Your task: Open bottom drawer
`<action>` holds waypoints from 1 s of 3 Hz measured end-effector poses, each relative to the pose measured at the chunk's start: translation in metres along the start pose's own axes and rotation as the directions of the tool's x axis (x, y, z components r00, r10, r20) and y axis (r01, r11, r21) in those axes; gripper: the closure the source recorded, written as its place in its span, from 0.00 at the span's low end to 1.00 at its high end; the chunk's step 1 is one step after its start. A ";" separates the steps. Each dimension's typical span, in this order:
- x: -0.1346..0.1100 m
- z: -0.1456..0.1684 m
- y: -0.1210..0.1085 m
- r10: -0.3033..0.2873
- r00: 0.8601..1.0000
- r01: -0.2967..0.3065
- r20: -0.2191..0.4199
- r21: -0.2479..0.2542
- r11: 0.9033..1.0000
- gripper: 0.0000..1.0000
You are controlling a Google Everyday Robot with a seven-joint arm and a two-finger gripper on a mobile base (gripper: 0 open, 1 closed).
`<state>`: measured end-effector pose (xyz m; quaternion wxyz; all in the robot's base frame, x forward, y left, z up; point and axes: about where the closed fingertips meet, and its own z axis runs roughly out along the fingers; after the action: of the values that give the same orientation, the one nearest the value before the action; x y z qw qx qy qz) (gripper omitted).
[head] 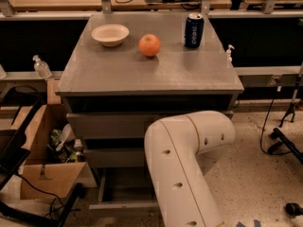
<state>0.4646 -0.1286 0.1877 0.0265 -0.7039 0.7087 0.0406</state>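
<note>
The bottom drawer [120, 205] of the grey cabinet [142, 74] stands pulled out toward me. Its pale front rail is low in the view and its dark inside [125, 183] is showing. Its knob is hidden. My white arm [187, 164] bends down in front of the cabinet's right half and covers the middle of the drawer fronts. My gripper is hidden behind that arm, somewhere low by the drawers.
On the cabinet top sit a white bowl [110, 34], an orange [149, 45] and a blue can [193, 30]. The two upper drawer fronts [109, 124] look shut. A cardboard box [45, 174] with clutter stands at the left, and cables and stands [284, 141] are at the right.
</note>
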 end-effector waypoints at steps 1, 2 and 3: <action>0.000 0.000 0.000 0.000 1.000 0.000 0.000 -0.001 1.000 1.00; 0.000 0.000 0.000 0.000 1.000 0.000 0.000 -0.001 1.000 1.00; 0.005 0.001 0.018 0.017 1.000 -0.017 -0.001 -0.022 1.000 1.00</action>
<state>0.4466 -0.1329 0.1864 0.0184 -0.6982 0.7141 0.0483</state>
